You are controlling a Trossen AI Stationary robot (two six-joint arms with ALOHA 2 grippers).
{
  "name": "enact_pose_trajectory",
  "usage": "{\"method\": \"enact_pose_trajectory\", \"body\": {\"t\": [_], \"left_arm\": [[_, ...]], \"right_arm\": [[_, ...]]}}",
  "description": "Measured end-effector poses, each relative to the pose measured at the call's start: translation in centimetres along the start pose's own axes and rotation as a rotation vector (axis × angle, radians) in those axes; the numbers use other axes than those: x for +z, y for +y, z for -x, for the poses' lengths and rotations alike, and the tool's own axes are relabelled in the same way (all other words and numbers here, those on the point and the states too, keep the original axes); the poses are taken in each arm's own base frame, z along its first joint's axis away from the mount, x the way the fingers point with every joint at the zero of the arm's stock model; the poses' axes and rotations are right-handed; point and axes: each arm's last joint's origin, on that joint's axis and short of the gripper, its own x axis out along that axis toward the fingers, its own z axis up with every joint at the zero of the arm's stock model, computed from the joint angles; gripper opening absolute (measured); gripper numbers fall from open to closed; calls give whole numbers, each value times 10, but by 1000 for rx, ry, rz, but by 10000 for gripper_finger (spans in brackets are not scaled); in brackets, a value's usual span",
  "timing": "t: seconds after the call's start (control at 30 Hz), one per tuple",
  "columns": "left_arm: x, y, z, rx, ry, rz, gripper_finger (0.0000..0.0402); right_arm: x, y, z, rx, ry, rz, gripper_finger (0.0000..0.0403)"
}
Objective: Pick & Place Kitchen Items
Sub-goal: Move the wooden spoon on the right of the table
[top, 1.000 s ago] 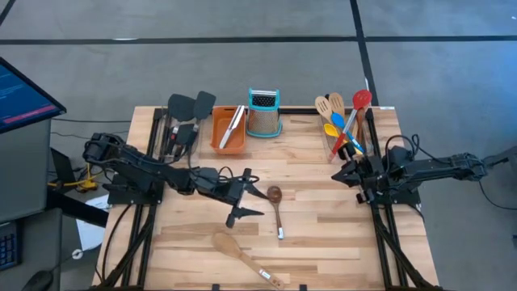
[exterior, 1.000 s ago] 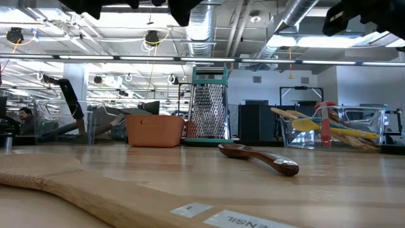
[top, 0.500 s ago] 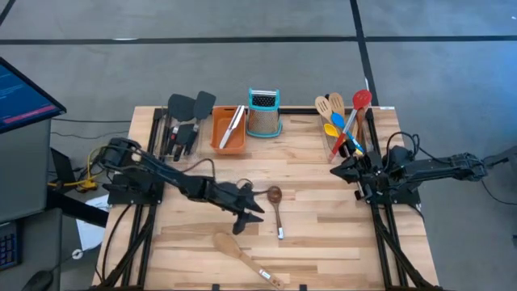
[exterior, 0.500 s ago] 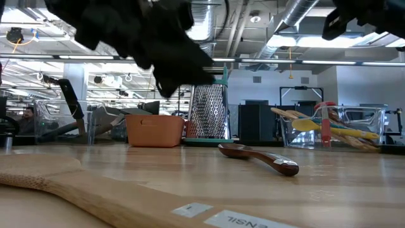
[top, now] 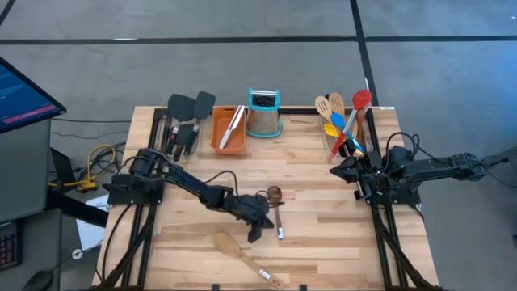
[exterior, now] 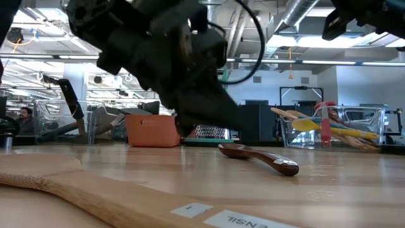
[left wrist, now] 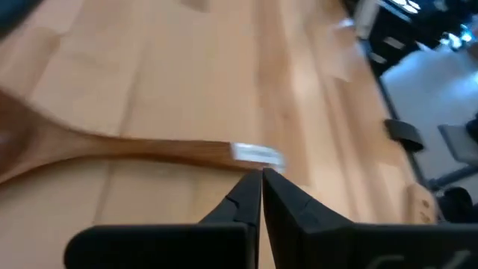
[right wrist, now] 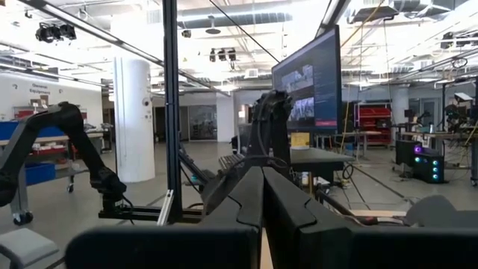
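So the left gripper (top: 260, 227) was clenched tight with nothing in it, fingertips (left wrist: 261, 181) right at the labeled end of the dark wooden spoon (top: 275, 207) mid-table. A lighter wooden spoon (top: 242, 256) lay nearer the front edge. Right gripper (top: 342, 170) sat pinched shut too, parked beside the clear bin of utensils (top: 343, 121).
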Motion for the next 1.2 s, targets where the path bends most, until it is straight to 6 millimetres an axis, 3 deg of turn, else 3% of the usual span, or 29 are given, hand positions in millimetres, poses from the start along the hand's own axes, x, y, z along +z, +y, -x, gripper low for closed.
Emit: {"method": "enact_pose_trajectory", "body": {"t": [0.2,0.6,0.77,0.97,1.2], "left_arm": [[-11,13,-9,99,4,40,1],[-2,32,-9,188,-39,63,1],[-5,34,-26,172,-19,55,1],[10,38,-46,189,-60,15,1],[32,55,-46,238,-118,16,1]], "right_arm": [[0,0,0,0,0,1,0],[1,0,0,0,-8,2,0],[1,0,0,0,-9,5,0],[1,0,0,0,-8,4,0],[1,0,0,0,-8,7,0]]}}
